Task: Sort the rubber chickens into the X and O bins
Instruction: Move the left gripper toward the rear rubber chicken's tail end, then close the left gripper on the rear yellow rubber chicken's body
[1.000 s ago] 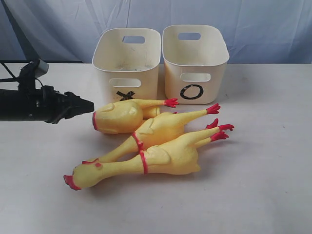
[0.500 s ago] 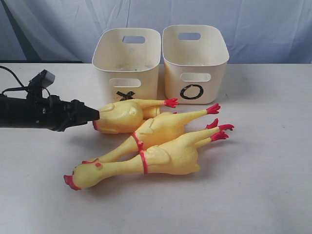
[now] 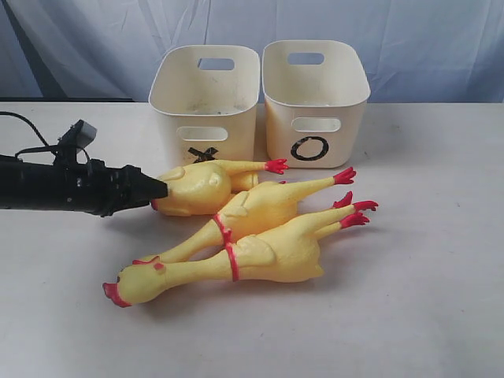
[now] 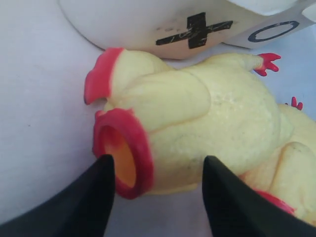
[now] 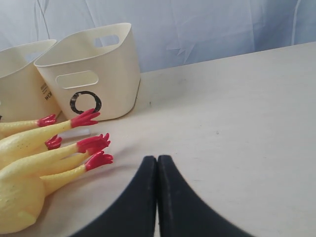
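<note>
The headless chicken body lies in front of the X bin, with its red neck ring pointing left. My left gripper is open, its fingertips either side of that ring end, gripping nothing. Another red-edged yellow part shows just behind the ring; I cannot tell if it is a separate piece. Two whole chickens lie side by side nearer the front, heads to the left. The O bin stands right of the X bin. My right gripper is shut on nothing, over bare table beside the red feet.
The two bins stand side by side at the back of the white table, in front of a blue cloth backdrop. The left arm's black body and cable stretch in from the left edge. The right arm is out of the exterior view.
My left arm has moved down and slightly right over the table, closer to the headless body's neck ring. The chickens and bins have not moved.
</note>
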Available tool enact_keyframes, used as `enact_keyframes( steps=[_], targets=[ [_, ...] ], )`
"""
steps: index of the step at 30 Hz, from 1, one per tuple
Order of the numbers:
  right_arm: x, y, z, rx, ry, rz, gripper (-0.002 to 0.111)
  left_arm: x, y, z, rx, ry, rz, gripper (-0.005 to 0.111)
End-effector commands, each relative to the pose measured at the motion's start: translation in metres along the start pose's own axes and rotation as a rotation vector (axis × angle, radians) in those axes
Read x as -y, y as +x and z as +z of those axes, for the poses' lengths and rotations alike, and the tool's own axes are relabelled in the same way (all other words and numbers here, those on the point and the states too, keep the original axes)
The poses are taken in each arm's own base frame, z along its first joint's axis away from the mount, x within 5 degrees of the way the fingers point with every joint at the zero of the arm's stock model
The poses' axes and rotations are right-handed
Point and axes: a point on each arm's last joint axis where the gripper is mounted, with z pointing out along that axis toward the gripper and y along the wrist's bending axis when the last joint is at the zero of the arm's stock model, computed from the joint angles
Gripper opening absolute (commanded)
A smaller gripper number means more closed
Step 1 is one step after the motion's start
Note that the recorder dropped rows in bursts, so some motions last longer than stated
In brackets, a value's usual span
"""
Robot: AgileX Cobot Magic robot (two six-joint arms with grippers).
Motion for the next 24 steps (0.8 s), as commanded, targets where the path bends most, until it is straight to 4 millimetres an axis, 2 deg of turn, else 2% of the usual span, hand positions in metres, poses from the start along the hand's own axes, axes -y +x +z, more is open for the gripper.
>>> enact_keyframes(
  steps=[1,10,19,24],
  targets=[
    [0.0001,-0.0007,-0.0002,0.012,-0.001,-0.01,-0.001,0.0042,-0.0039,0.0009,0.015,0.031,-0.004,0.052],
    [0.0001,-0.0007,-0.0002,0.012,-0.001,-0.01,-0.001,0.0091,-0.0089,0.0008,0.026,0.077,-0.001,0.052],
    [0.0001,-0.0007,-0.0002,0.012,-0.001,-0.01,-0.001,0.0068,-0.0095,0.001,0.027,0.051,-0.008,0.052],
    [0.0001,-0.0007,-0.0002,0.012,-0.001,-0.01,-0.001,0.0101,-0.0055,0.0079,-0.001,0.057,-0.003,0.052]
  ],
)
